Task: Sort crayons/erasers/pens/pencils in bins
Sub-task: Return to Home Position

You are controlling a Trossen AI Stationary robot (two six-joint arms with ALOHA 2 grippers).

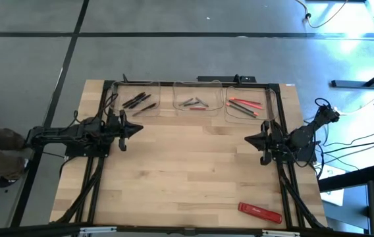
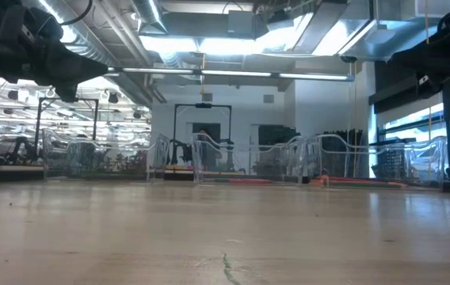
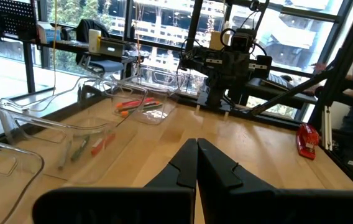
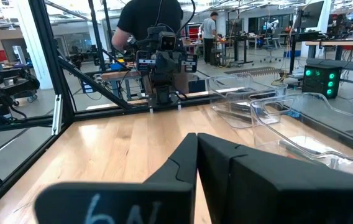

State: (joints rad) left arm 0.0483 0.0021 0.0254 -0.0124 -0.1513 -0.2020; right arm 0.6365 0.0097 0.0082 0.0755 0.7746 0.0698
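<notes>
The step in hand looks like the return to rest. The left gripper point(image 1: 136, 128) hangs over the left edge of the pale wooden table point(image 1: 193, 171) and the right gripper point(image 1: 248, 139) over the right edge, both pointing inward and well apart. Each wrist view shows its own two dark fingers pressed together with nothing between them.

Three clear plastic rectangular bins stand in a row along the far edge of the table. The left bin point(image 1: 149, 89) holds the thin black pens point(image 1: 137, 102), lying roughly side by side on its floor. The centre bin point(image 1: 210, 92) holds a few grey sticks point(image 1: 191, 102), with what seems a reddish one beside them. The right bin point(image 1: 246, 92) holds red and orange sticks point(image 1: 245, 105).

No loose pen, pencil or crayon shows on the open table, so the sorting appears close to done. A red stapler lies alone near the near right corner, outside every bin; whether it belongs to the sorting cannot be told. The next move probably calls only for both arms to settle clear of the bins.
</notes>
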